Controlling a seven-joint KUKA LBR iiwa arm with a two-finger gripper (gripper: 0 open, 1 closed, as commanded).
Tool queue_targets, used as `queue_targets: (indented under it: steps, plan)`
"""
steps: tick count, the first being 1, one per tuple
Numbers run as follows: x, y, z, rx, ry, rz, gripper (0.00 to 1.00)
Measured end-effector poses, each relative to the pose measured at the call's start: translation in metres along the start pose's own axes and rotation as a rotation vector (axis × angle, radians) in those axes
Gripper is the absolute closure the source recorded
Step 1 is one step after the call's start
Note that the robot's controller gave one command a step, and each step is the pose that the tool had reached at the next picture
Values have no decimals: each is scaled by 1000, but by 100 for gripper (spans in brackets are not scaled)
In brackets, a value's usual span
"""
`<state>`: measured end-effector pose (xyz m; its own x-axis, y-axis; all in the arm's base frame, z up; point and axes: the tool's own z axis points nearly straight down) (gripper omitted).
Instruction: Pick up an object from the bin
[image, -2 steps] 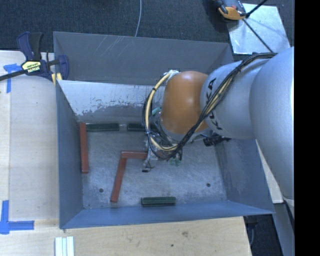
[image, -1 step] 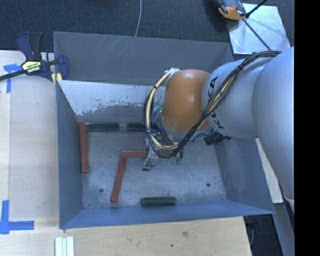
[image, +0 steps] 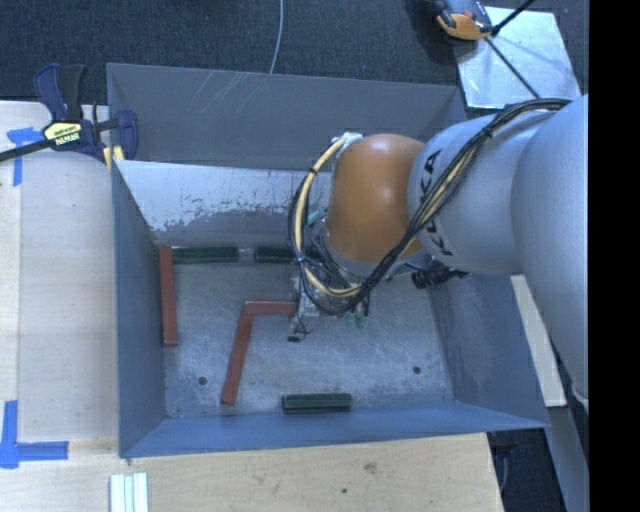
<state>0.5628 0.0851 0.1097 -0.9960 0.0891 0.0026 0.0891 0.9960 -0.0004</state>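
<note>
Gripper (image: 297, 330) low at the right tip of a reddish-brown L-shaped piece (image: 240, 345), near the middle of the bin (image: 138, 350) floor.

Along the bin's left wall a reddish-brown bar (image: 168, 297) lies lengthwise, front to back. At the foot of the back wall, two dark green bars (image: 205, 255) lie end to end. The L-shaped piece lies flat, its long leg slanting toward the front left corner and its short leg running right from the upper bend. Near the front wall, just right of the long leg's foot, lies another dark green bar (image: 316, 402). The gripper is at the short leg's right end; whether it touches the piece, and whether it is wide or narrow, cannot be told. Above it sit the orange cover (image: 372, 205) and the grey arm (image: 510, 190), coming over the bin's right wall.
</note>
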Motion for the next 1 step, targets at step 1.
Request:
queue_targets:
  steps: [1]
  plan:
    - [1, 0, -22, 0, 3, 0, 100]
